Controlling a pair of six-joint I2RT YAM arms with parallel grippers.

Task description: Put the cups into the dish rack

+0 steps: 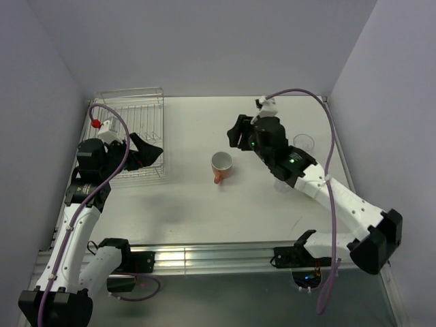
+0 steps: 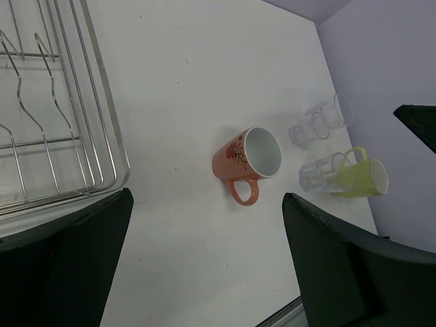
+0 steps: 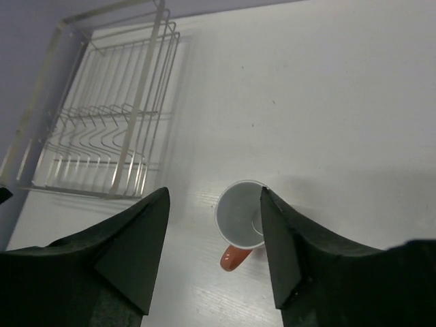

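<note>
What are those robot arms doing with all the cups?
They are meant to load cups into the dish rack. The right pincer hangs open high up behind the orange mug, which stands upright in the middle of the table. The left pincer is open and empty beside the rack. The clear glasses and a yellow-green mug wait on the right side. No cup shows in the rack.

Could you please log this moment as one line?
mug: on table, outside rack | right fingers: open, near mug | left fingers: open, at rack edge
</note>
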